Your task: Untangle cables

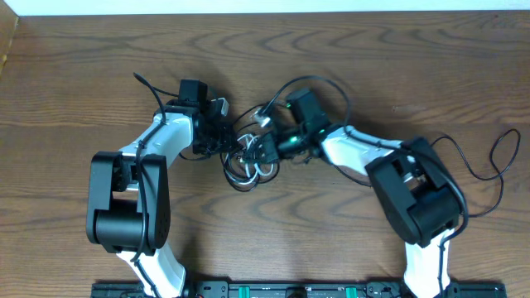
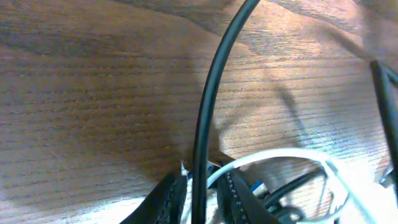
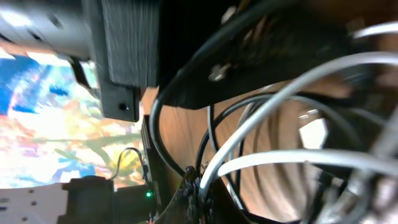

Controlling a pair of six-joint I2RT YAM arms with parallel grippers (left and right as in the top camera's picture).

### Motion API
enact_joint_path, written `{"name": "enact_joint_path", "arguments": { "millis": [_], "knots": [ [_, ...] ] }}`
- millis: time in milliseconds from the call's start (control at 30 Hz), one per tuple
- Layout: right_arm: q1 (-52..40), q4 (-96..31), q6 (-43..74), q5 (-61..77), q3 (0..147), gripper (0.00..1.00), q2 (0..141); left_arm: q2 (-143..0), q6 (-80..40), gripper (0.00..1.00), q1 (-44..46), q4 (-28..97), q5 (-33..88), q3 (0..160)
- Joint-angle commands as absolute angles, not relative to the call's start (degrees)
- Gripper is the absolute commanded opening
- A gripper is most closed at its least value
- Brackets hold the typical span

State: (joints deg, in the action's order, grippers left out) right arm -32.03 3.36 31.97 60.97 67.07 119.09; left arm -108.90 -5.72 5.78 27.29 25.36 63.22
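The cables (image 1: pixel 248 161), thin black loops and a white one, lie tangled at the middle of the table between both arms. My left gripper (image 1: pixel 220 136) reaches into the tangle's left side. In its wrist view the left gripper (image 2: pixel 200 202) is part open around a black cable (image 2: pixel 205 112) that runs up between the fingers, and a white cable (image 2: pixel 292 154) arcs off to the right. My right gripper (image 1: pixel 267 151) sits on the tangle's right side. The right gripper (image 3: pixel 200 199) is shut on the white cable (image 3: pixel 261 118), which enters its jaws, with black cable loops (image 3: pixel 214 130) behind.
Bare wooden table (image 1: pixel 83 66) surrounds the tangle. A thicker black arm cable (image 1: pixel 489 165) loops on the table at the right. The left arm's dark body (image 3: pixel 124 56) fills the top of the right wrist view, close by.
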Motion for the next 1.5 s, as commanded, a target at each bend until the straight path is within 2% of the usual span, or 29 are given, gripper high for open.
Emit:
{"name": "enact_joint_path", "arguments": {
  "millis": [0,33,267,533,667,1467],
  "knots": [
    [-28.80,3.18,30.79,65.39,67.77,0.01,115.94,-111.22,-4.75,0.25,6.04,28.18,22.87,61.12],
    [-28.36,3.18,30.79,65.76,67.77,0.01,115.74,-111.11,-4.75,0.30,6.04,28.21,22.87,61.14],
    [-27.92,1.43,28.86,64.29,67.77,0.01,115.72,-106.21,-5.26,0.39,4.62,29.91,22.92,63.33],
    [-28.21,0.30,28.60,57.45,67.77,0.01,115.72,-96.92,-12.21,0.51,4.19,30.50,22.94,63.68],
    [-28.21,-0.73,28.58,53.78,67.77,0.01,115.72,-96.40,-15.64,0.53,4.21,33.36,22.92,63.64],
    [-28.23,-4.27,26.87,47.86,67.77,0.01,115.72,-96.40,-13.15,0.53,3.16,42.15,27.51,57.82]
  ]
}}
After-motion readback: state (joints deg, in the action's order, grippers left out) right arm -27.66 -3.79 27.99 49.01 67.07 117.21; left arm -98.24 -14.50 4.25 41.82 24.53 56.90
